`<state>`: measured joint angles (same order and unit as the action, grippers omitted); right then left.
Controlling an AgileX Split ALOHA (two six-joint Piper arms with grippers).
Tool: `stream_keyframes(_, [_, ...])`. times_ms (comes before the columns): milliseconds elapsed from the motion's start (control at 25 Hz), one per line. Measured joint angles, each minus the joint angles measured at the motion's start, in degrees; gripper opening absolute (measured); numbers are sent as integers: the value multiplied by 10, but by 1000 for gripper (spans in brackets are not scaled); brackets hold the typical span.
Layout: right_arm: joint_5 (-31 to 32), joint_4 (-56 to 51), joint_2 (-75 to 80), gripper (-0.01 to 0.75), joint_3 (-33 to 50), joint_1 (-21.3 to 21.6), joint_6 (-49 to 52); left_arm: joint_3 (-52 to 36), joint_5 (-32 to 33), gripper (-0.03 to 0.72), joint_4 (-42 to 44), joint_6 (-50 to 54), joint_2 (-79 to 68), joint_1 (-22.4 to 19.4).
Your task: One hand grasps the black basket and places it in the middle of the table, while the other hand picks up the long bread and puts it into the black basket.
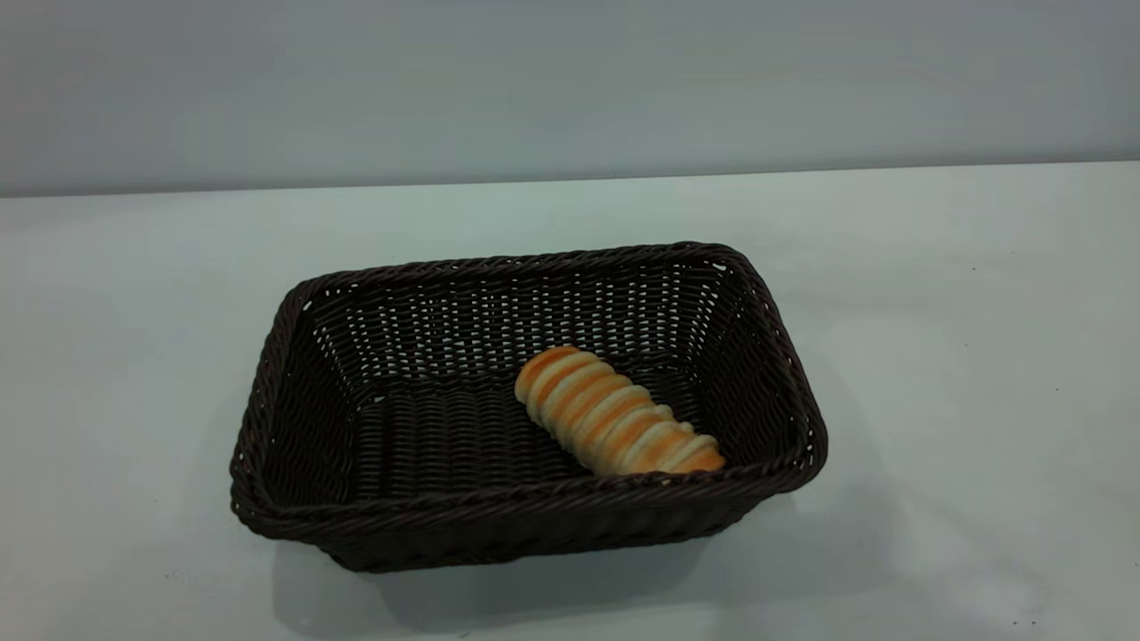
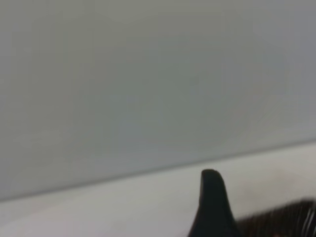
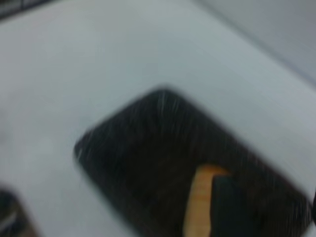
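The black basket (image 1: 525,405) stands on the pale surface (image 1: 962,401), a rectangular dark woven wicker container with braided rim and openwork sloping sides. Inside it, on the basket floor toward the basket's right side and lying diagonally, rests the long bread (image 1: 616,412), golden-orange with cream crosswise ridges and rounded ends. Its nearer end lies close to the basket's front right corner.

Neither hand appears in the exterior view. The right hand (image 3: 232,207) hangs above the basket, over the bread; its opening cannot be determined. One finger of the left hand (image 2: 212,205) shows beside the basket rim; its state cannot be determined.
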<state>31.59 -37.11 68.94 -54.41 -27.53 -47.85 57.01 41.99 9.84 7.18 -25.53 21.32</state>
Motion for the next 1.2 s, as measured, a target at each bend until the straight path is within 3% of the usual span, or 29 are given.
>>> stream_keyframes(160, [104, 150, -94, 369, 0, 0, 155, 27, 102, 584, -3, -46, 8, 0])
stream_keyframes(400, [224, 191, -218, 346, 32, 0, 235, 21, 205, 584, -53, -87, 72, 0])
stream_keyframes(800, [266, 219, -428, 338, 232, 0, 267, -118, 243, 584, -72, -87, 187, 0])
stream_keyframes(1200, [320, 254, -577, 338, 255, 0, 287, -213, 239, 584, -73, -87, 244, 0])
